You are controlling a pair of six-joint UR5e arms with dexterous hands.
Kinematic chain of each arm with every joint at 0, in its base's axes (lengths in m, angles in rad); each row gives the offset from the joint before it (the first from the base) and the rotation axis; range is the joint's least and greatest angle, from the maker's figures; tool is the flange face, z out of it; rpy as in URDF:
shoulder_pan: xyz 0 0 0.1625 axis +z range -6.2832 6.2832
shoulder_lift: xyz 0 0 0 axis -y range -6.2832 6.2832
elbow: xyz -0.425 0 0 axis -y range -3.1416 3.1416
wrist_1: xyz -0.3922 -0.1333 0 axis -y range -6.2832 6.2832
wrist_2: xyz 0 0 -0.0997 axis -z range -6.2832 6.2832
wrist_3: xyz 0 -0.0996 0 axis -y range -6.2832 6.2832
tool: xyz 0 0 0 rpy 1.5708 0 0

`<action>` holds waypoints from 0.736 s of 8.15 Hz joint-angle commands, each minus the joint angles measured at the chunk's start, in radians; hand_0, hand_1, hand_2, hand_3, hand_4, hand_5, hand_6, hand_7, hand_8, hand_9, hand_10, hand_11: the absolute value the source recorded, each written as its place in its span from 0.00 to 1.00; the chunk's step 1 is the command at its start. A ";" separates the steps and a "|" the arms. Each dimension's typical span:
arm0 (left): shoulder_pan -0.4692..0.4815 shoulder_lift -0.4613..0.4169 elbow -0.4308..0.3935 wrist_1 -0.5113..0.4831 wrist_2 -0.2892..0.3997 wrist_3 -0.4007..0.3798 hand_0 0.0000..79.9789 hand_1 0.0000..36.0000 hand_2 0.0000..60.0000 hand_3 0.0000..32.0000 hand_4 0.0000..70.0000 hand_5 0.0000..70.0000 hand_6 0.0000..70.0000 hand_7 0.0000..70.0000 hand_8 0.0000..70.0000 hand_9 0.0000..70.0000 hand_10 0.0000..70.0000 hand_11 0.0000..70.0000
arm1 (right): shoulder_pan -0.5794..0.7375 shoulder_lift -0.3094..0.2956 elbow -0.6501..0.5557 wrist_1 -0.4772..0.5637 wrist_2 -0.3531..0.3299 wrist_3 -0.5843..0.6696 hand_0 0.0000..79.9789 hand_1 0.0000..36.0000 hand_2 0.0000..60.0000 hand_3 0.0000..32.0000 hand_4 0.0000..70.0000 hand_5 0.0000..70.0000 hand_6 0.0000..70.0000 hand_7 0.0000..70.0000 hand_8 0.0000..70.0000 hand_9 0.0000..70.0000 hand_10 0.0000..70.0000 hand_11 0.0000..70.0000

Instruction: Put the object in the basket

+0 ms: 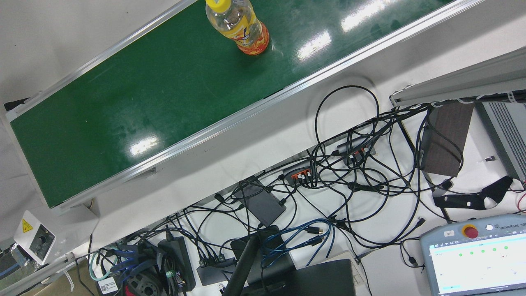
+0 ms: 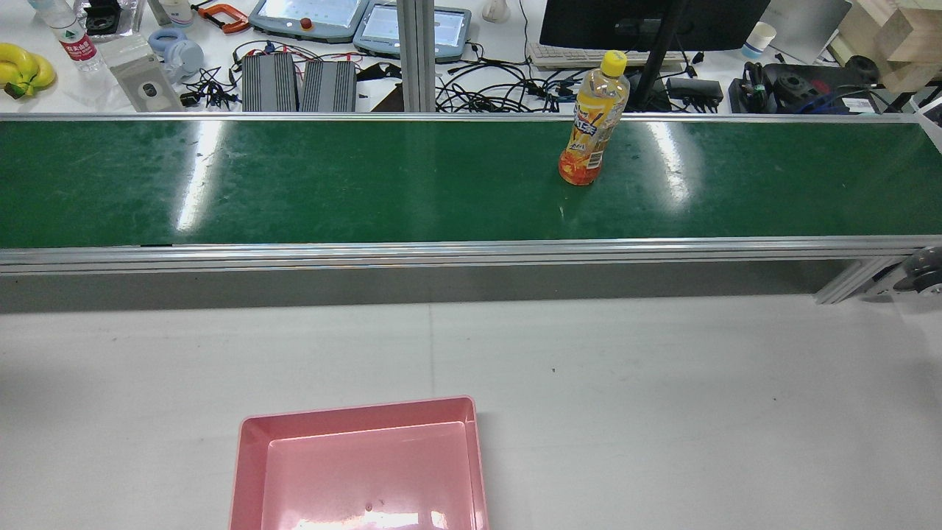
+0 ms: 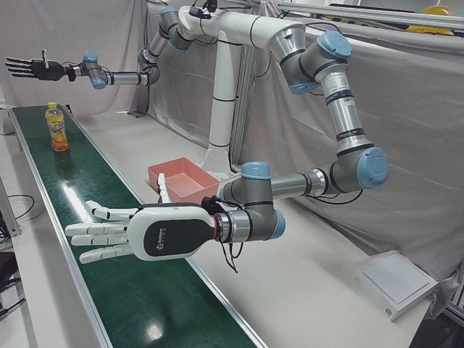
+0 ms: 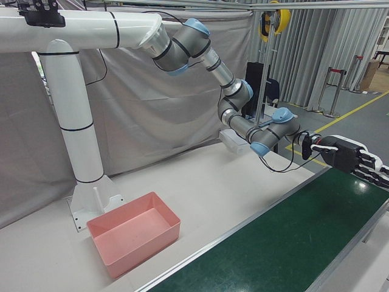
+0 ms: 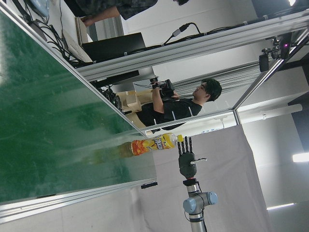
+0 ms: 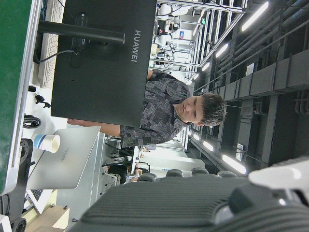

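Observation:
An orange drink bottle (image 2: 592, 125) with a yellow cap stands upright on the green conveyor belt (image 2: 368, 184), toward the robot's right; it also shows in the front view (image 1: 240, 26). The empty pink basket (image 2: 353, 412) sits on the white table in front of the pedestal. My left hand (image 3: 138, 232) hovers flat over the belt's left end, open, fingers spread, far from the bottle (image 3: 56, 127). My dark right hand (image 3: 32, 69) hangs open, high above the belt's far end beyond the bottle. The left hand view shows the bottle (image 5: 154, 144) with the right hand (image 5: 186, 159) behind it.
Cables, teach pendants (image 2: 309, 16), a monitor (image 2: 647, 22) and a keyboard crowd the desk beyond the belt. A person (image 5: 169, 104) holding a device stands past the belt's right end. Another person sits behind the monitor (image 6: 96, 63). A white box (image 3: 395, 283) lies on the table's left end.

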State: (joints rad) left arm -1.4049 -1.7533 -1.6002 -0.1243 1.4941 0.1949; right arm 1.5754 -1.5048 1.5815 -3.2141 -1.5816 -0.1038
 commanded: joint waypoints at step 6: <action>-0.005 0.000 -0.006 0.020 0.000 -0.006 0.62 0.14 0.00 0.04 0.13 0.48 0.00 0.07 0.10 0.10 0.00 0.00 | 0.000 0.000 0.000 -0.001 0.000 -0.001 0.00 0.00 0.00 0.00 0.00 0.00 0.00 0.00 0.00 0.00 0.00 0.00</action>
State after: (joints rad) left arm -1.4087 -1.7546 -1.6045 -0.1057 1.4941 0.1904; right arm 1.5754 -1.5048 1.5815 -3.2144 -1.5829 -0.1043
